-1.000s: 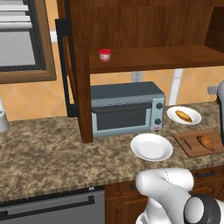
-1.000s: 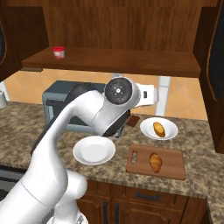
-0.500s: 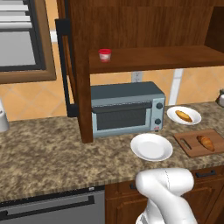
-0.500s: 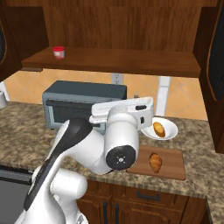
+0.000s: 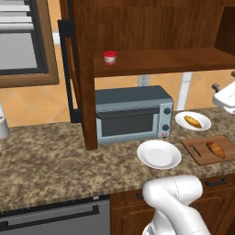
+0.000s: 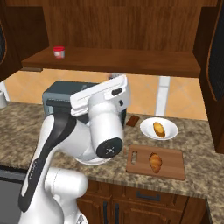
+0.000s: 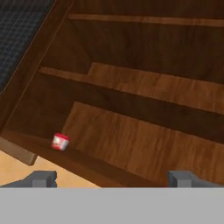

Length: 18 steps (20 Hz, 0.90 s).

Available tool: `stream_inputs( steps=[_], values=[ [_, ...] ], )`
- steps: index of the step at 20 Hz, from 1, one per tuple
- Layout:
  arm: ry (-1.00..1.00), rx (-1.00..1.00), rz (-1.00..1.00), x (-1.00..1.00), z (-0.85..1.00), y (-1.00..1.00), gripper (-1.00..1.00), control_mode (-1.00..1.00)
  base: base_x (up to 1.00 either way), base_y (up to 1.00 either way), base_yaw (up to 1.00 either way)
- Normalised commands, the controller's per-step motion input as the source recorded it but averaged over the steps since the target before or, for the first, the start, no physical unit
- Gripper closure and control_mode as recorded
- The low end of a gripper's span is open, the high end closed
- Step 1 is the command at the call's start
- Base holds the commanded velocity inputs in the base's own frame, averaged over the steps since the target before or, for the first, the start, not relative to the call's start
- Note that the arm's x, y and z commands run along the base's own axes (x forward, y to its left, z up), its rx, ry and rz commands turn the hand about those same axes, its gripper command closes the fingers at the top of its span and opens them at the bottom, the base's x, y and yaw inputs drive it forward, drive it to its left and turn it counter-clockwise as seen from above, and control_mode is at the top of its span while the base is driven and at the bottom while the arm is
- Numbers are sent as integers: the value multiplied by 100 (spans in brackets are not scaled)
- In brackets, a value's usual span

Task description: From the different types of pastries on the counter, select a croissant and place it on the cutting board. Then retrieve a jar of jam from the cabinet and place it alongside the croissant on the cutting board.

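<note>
The small red jar of jam stands alone at the left end of the cabinet shelf. In the hand view the jar of jam is small and far off at the lower left, near the shelf's front edge. My gripper is open, its fingertips wide apart with nothing between them. The orange-brown croissant lies on the reddish cutting board. The golden-yellow pastry rests on a white plate. My white hand shows at the right edge, above the board.
A grey toaster oven sits on the granite counter under the shelf. An empty white plate lies in front of it. The open cabinet door with its black bar handle stands left of the shelf. My arm hides part of the oven.
My arm has swung and folded lower in the right base view, with the hand turned up toward the cabinet shelf. The croissant, the plates and the jar have stayed put.
</note>
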Motion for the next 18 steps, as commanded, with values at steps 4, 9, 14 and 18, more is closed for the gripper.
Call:
stream_inputs(
  steps=[4, 9, 14, 18],
  values=[
    [22, -7, 30, -13, 51, 41, -100, -100, 0, 0, 0],
    [24, -2, 32, -2, 47, 29, -100, -100, 0, 0, 0],
    [3, -5, 27, 0, 9, 15, -100, -100, 0, 0, 0],
    [0, -5, 21, 1, -8, 15, -100, -100, 0, 0, 0]
  ],
)
